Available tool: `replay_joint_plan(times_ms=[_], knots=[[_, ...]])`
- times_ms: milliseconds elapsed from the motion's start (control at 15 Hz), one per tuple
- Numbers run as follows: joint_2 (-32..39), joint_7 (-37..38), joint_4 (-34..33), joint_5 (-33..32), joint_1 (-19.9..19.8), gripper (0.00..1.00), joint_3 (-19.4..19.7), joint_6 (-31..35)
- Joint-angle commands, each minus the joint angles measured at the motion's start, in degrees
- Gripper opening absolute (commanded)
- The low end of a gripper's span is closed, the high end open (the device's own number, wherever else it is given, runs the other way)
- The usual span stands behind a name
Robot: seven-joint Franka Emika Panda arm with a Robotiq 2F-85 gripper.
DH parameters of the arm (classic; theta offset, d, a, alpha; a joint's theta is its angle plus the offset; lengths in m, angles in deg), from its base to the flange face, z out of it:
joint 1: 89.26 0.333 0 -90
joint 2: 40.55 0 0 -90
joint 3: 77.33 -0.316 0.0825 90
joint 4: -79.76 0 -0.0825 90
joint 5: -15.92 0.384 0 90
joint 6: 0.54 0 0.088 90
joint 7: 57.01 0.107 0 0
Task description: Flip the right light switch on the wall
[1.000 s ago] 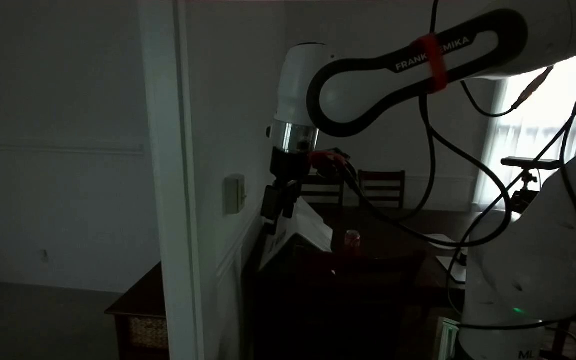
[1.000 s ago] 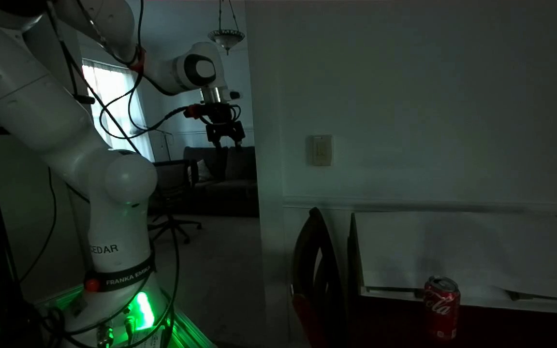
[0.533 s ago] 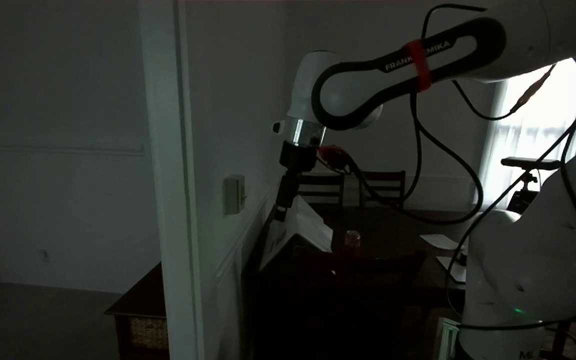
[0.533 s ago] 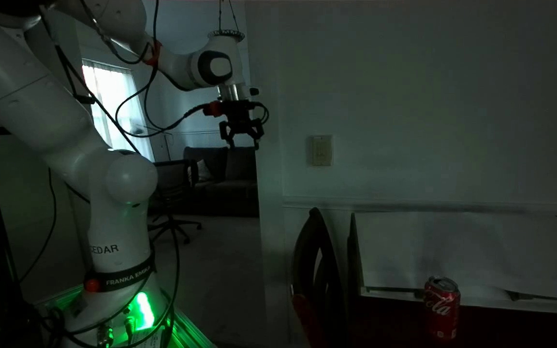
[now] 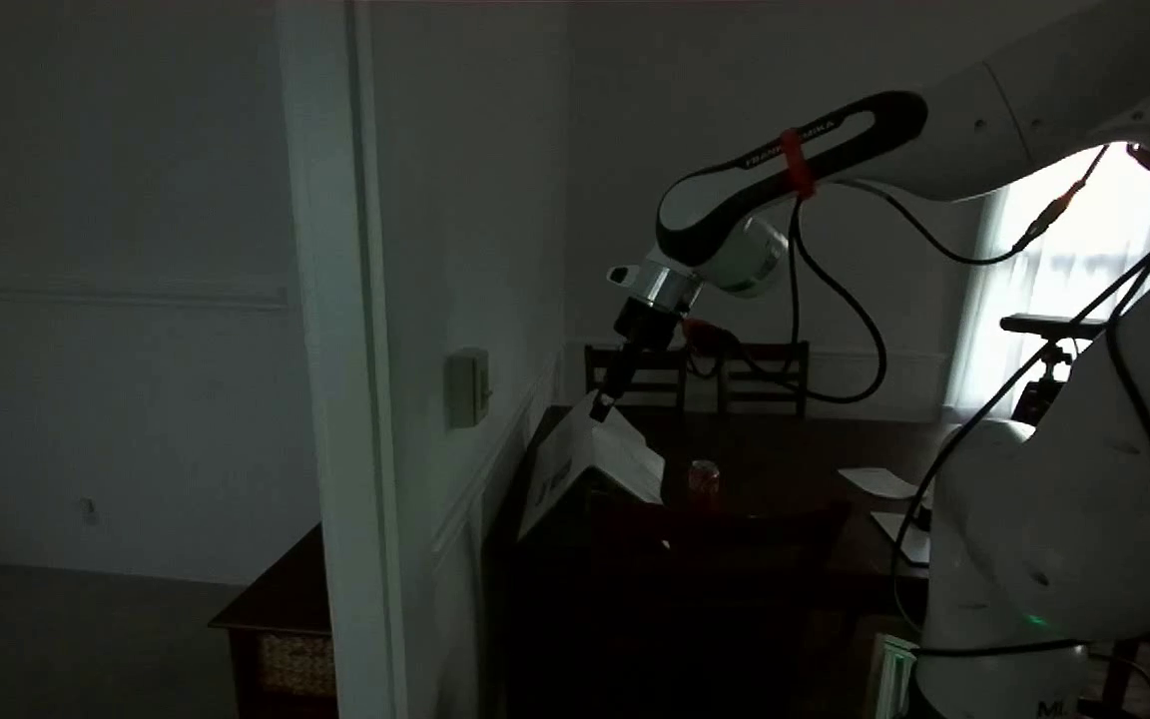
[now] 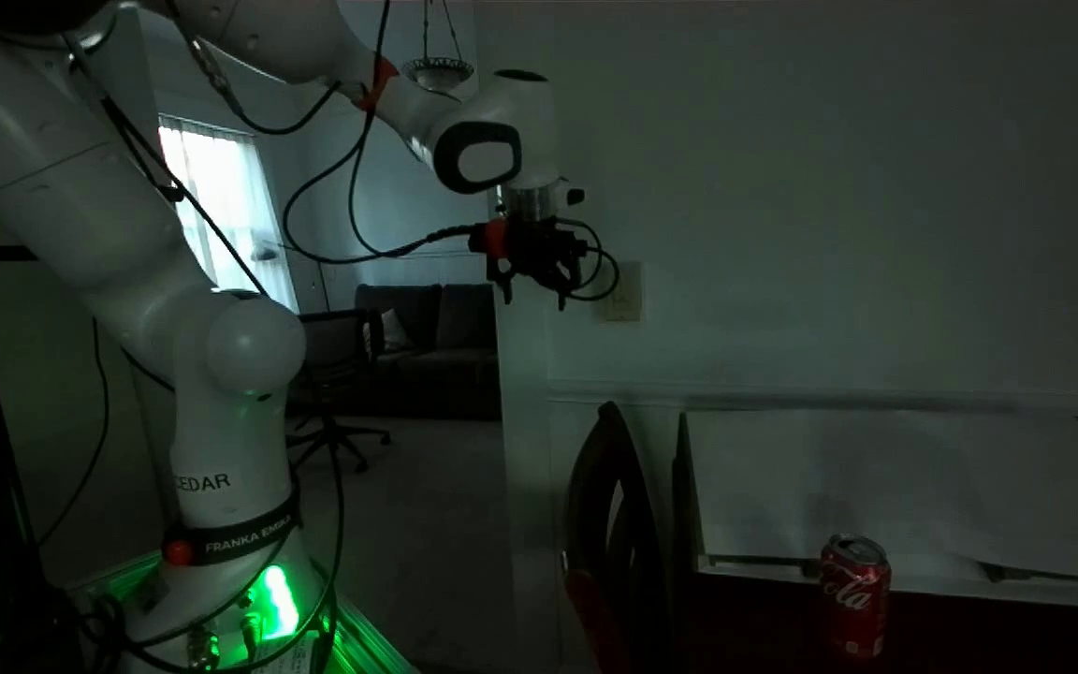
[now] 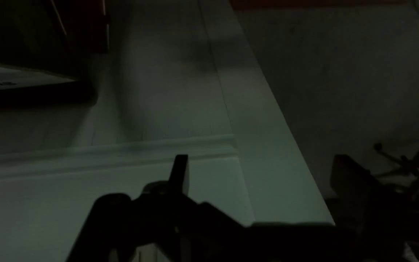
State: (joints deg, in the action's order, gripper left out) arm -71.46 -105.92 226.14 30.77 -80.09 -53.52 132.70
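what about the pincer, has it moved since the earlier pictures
Yes: in an exterior view the pincer has shifted rightward and slightly down in the picture, now appearing nearer the fixed switch plate.

Switch [image 6: 631, 298]: on the wall [image 6: 829, 187], right of the fingers [image 6: 561, 298] in an exterior view
Sofa [image 6: 431, 328]: behind them there, left
Can [image 6: 854, 599]: on the table [image 5: 775, 449], lower right of them in both exterior views

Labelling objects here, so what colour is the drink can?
The can is red with white lettering, clearest in an exterior view.
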Motion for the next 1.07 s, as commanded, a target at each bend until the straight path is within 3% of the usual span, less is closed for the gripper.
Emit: replay_joint_plan(times_ms=[0, 333, 400, 533, 867, 1000], knots=[[3.42, -8.42, -3.37, 12.77, 0.87, 1.00, 6.64, -3.37], [10.96, -13.66, -7.70, 31.32, -0.64, 1.00, 10.65, -10.53], [7.78, -12.96, -4.63, 27.28, -4.69, 1.00, 5.88, -8.10], [10.32, -13.85, -6.05, 30.77, -5.50, 1.00, 5.77, -9.94], [11.73, -13.79, -7.01, 31.65, -5.71, 1.00, 5.47, -10.40], [15.19, -9.90, -9.79, 37.33, -6.42, 1.00, 4.54, -13.04]])
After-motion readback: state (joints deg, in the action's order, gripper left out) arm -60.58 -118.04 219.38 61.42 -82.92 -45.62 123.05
